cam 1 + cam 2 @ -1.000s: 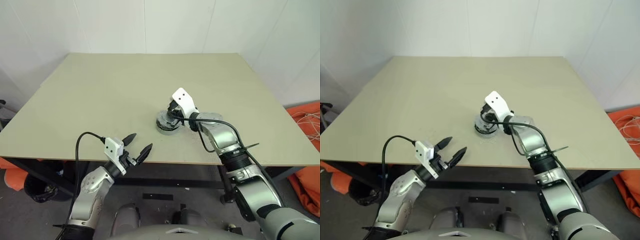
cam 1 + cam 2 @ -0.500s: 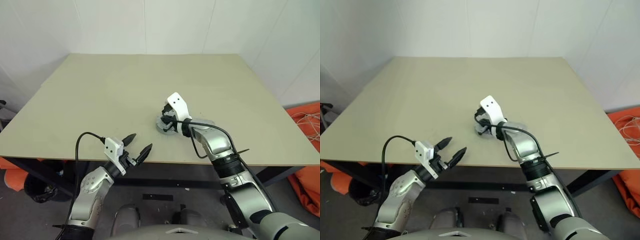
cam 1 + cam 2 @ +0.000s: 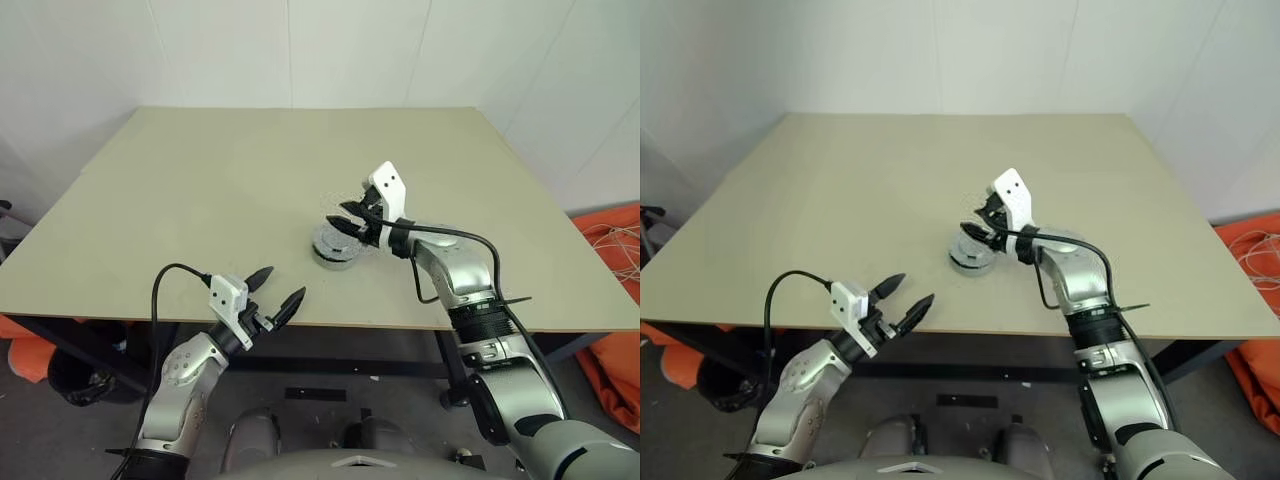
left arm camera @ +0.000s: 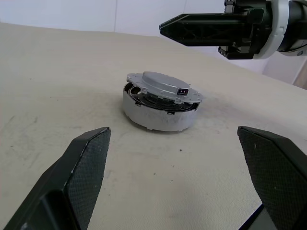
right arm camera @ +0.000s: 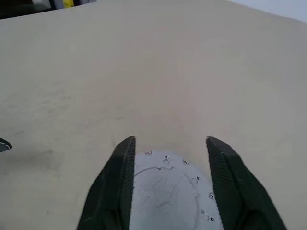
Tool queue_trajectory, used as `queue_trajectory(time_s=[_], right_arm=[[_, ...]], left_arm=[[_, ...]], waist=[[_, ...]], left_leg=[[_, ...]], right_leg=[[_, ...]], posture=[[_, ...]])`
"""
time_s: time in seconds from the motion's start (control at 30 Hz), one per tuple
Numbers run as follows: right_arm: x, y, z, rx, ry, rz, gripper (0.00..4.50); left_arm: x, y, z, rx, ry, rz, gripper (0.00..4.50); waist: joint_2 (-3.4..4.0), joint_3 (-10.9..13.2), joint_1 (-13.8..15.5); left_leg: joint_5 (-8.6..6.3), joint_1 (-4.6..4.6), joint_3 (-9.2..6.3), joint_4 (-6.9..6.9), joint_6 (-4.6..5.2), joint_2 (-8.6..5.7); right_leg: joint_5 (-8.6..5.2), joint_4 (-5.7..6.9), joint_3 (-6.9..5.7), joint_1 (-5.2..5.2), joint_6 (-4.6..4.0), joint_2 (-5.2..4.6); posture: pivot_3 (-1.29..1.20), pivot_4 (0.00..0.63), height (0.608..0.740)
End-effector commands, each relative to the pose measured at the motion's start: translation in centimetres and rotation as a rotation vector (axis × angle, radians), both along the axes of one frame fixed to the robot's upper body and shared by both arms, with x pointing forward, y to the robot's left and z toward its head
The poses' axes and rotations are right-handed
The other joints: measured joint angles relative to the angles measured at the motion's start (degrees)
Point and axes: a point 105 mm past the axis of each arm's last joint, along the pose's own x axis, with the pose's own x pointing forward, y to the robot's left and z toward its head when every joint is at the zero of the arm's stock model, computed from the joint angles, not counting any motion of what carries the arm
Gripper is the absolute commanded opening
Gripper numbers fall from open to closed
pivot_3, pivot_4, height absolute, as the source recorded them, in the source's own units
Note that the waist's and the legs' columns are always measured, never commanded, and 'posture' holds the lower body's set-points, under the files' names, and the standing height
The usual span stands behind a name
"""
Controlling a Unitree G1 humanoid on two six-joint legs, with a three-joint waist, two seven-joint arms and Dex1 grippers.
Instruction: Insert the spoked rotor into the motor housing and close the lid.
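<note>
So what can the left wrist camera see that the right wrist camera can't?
Left wrist view only: the side wall of the round silvery motor housing, the flat grey metal lid sitting a bit askew on it, and the right gripper hanging above. Right wrist view only: the lid's top face seen between that gripper's open black fingers. Both share the beige table.

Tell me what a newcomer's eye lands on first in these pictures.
First, the round grey motor housing near the middle of the beige table, with the flat grey lid lying on top. Next, the right pincer hovering just above it, black fingers apart and nothing between them. Last, the left pincer, wide open at the table's near edge.
</note>
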Motion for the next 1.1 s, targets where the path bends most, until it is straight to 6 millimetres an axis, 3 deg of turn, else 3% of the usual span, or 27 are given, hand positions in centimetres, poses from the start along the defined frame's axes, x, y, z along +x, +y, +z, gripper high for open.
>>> queue_trajectory(time_s=[0.03,0.13,0.53,1.1], right_arm=[[0.6,-0.1,1.4,-0.002,-0.058,0.025,3.60],[0.9,-0.3,1.1,-0.003,-0.039,0.037,4.48],[-0.3,-0.2,0.0,-0.009,0.115,0.281,4.48],[1.0,0.1,-1.5,-0.065,0.135,0.277,4.48]], left_arm=[[0.0,0.1,1.0,-0.005,-0.047,0.006,4.50],[0.0,0.2,1.0,-0.002,-0.047,0.007,4.50],[-0.1,0.4,1.0,0.005,-0.046,0.003,4.50],[0.0,0.4,1.0,0.006,-0.048,0.007,4.50]], waist=[[0.00,0.00,0.04],[0.00,0.00,0.04],[0.00,0.00,0.11],[0.00,0.00,0.16]], left_leg=[[0.00,0.00,0.00,0.02,0.01,0.00],[-0.02,-0.03,0.00,0.04,0.03,0.00],[-0.05,-0.09,0.00,0.12,0.09,0.03],[-0.07,-0.15,0.00,0.16,0.12,0.05]], right_leg=[[0.00,0.00,0.00,0.01,0.00,0.00],[0.03,-0.01,0.00,0.00,-0.05,0.00],[0.10,-0.01,-0.02,0.00,-0.17,0.00],[0.11,-0.01,-0.06,-0.06,-0.20,0.00]], posture=[[0.00,0.000,0.740],[0.00,0.000,0.740],[0.00,0.000,0.740],[0.00,0.000,0.740]])
